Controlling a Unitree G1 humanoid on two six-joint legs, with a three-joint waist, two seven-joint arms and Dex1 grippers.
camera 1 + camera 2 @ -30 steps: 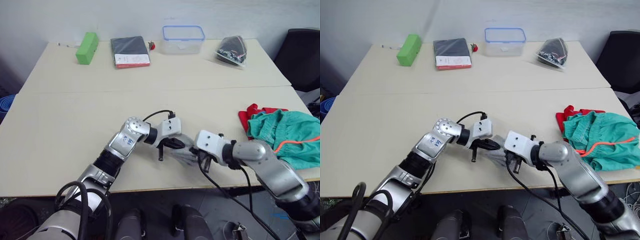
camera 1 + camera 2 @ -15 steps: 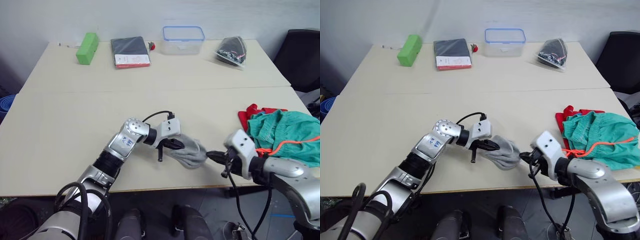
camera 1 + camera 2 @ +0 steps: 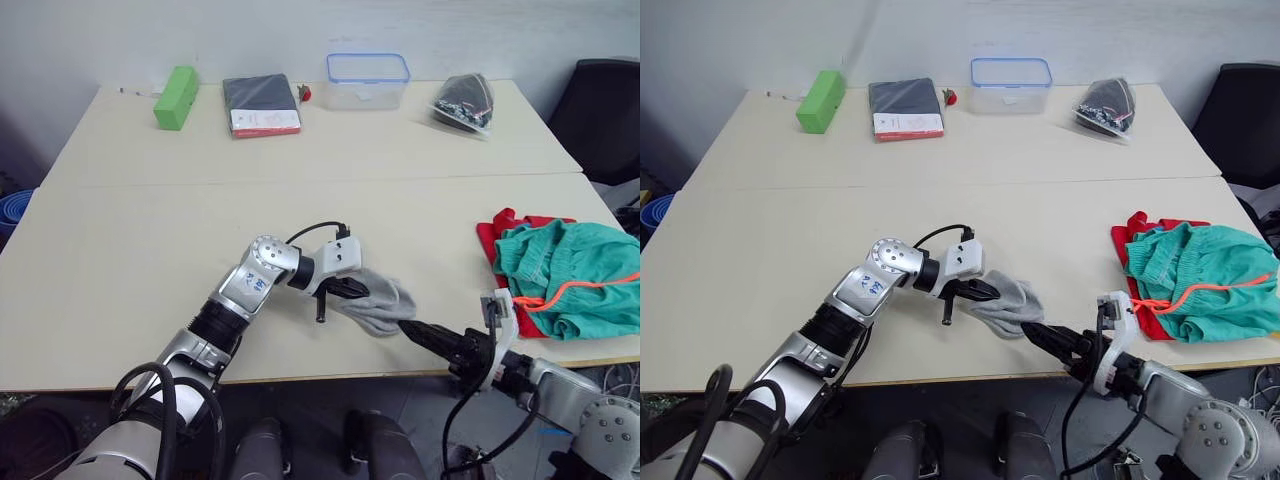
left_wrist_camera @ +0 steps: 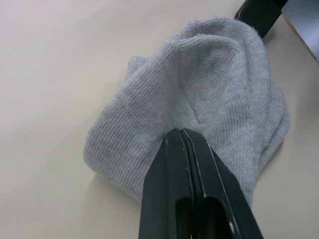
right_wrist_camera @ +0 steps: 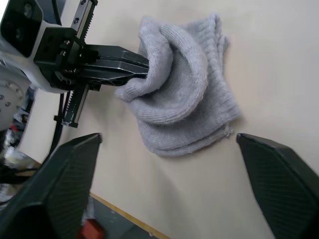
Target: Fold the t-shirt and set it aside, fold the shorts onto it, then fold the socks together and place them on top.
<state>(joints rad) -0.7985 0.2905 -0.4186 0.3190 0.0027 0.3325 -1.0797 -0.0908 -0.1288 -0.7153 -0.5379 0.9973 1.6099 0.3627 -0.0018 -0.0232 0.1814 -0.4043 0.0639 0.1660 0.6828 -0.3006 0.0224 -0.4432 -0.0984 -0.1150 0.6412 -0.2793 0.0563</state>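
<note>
The light grey socks [image 3: 380, 303] lie bunched near the table's front edge, pinched at one end by my left gripper [image 3: 350, 291], which is shut on them; the left wrist view has its fingers [image 4: 192, 184] pressed together into the knit [image 4: 209, 89]. My right gripper [image 3: 408, 327] hovers just in front and right of the socks, apart from them; its fingers [image 5: 55, 184] are spread wide open around the socks [image 5: 184, 99]. At the right edge the teal-green shorts [image 3: 570, 275] are piled on the red t-shirt [image 3: 492, 235].
Along the table's [image 3: 150, 250] far edge stand a green block [image 3: 174, 96], a dark flat package [image 3: 259, 104], a clear box with a blue rim [image 3: 366, 78] and a plastic bag [image 3: 462, 98]. A black chair [image 3: 605, 95] is at the far right.
My right gripper let go of the socks, drew back toward the front edge and opened wide. The left gripper stayed shut on the socks in place.
</note>
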